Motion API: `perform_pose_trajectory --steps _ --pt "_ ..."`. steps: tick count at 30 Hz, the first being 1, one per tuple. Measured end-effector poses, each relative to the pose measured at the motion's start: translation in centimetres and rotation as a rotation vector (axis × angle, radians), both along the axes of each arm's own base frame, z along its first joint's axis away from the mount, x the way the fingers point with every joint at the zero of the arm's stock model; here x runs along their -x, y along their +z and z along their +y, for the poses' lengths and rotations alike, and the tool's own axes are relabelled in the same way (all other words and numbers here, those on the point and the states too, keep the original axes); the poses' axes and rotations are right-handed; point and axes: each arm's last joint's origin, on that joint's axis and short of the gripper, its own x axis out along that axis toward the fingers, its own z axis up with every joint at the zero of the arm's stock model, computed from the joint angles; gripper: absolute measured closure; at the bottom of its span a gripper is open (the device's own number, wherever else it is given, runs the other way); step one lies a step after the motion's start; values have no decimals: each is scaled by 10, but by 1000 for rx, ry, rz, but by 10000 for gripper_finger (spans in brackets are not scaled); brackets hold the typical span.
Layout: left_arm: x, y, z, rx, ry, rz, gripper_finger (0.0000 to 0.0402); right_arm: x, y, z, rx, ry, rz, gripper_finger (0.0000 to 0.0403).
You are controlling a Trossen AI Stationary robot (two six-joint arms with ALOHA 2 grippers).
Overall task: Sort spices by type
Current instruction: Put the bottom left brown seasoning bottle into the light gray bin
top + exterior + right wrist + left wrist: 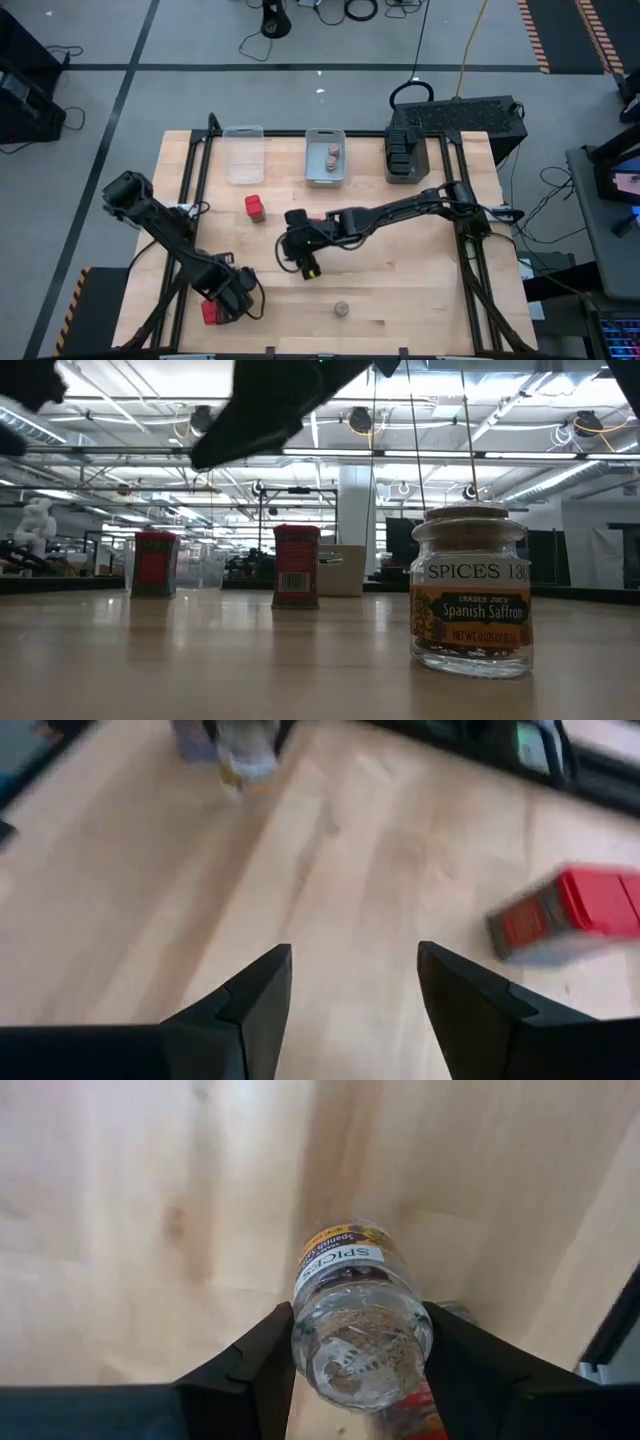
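Observation:
My left gripper (357, 1320) is near the table's near left corner (228, 292), shut on a small glass spice jar (350, 1275) with a yellow label. A red box (210, 312) stands just beside it. My right gripper (352, 952) hovers open over the table's middle (298, 255) with nothing between its fingers. Another red box (255, 207) stands on the wood beyond it, also in the right wrist view (570, 915). A second jar (342, 309) stands upright on its base near the near edge (470, 590). My left gripper pinches the jar's round glass body (303, 1342) between its two fingers, close to the lid. The fingers come from above, pointing down. The jar is upright: its lid faces the wrist, its base points at the table. Whether that end touches the wood I cannot tell.
Three bins stand along the far edge: a clear one (243, 152), a grey one (325, 172) with two jars in it, and a dark one (405, 160) with dark blocks. A little red shows by the right gripper (312, 268). Bare wood lies right of the standing jar.

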Motion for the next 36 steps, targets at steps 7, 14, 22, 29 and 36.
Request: perform_pose_trajectory --steps 7,14,22,29,36 --pt "1 39 24 -62 22 -173 213 0 -2 -14 -17 -43 29 202" --pt "24 77 49 -84 60 -321 213 6 11 -23 6 -46 31 202" --pt "13 88 80 -90 89 -379 213 10 37 -28 -75 -7 -51 202" --pt "-19 82 95 -92 -55 -459 213 11 36 -24 -142 10 -25 202" --pt "-33 78 102 -99 -122 -497 213 12 35 -24 -162 -10 -11 202"
